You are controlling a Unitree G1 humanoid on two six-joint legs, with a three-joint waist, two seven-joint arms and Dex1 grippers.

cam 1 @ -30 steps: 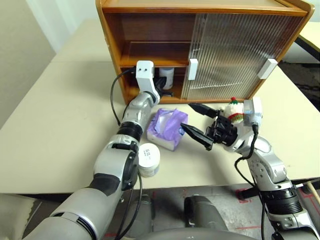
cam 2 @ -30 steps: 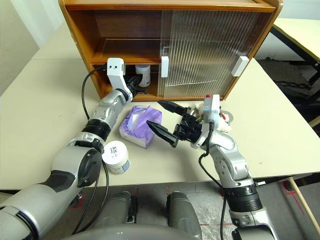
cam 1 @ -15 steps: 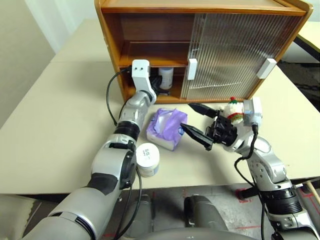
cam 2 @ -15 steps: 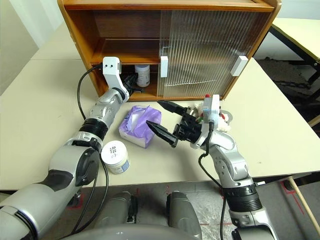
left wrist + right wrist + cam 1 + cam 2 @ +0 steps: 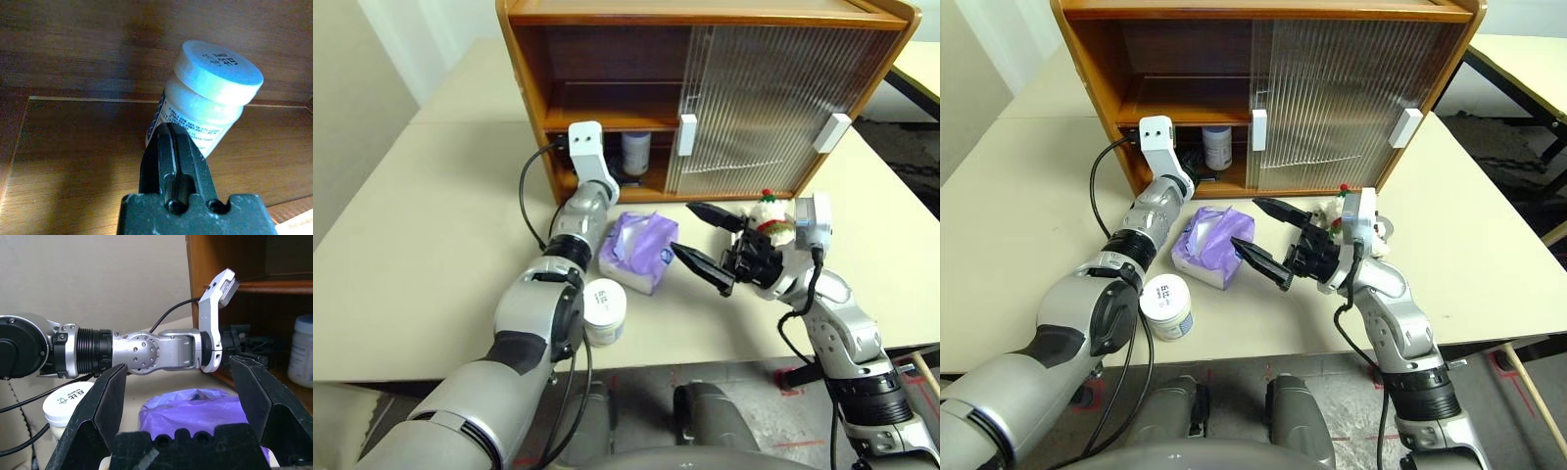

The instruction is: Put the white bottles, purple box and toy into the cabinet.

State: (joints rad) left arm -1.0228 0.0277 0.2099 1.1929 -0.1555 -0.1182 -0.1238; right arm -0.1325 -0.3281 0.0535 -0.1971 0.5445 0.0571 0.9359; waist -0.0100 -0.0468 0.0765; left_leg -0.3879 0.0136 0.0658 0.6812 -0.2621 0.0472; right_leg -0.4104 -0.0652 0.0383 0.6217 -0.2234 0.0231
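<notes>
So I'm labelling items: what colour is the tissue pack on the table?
Lavender purple; the tissue pack shows best in the left eye view.

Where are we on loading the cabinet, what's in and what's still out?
Done: one white bottle stands in the cabinet. In hand: nothing; the left end effector is shut and empty beside it, the right end effector open. Left: second bottle, purple box and toy on the table.

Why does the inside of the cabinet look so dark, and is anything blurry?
Eye views: even room light on the table, but the cabinet shades its own inside. Left wrist view: warm, dim wood; the bottle is sharp, while the near left gripper is soft. Right wrist view: the right gripper is dark and unlit.
</notes>
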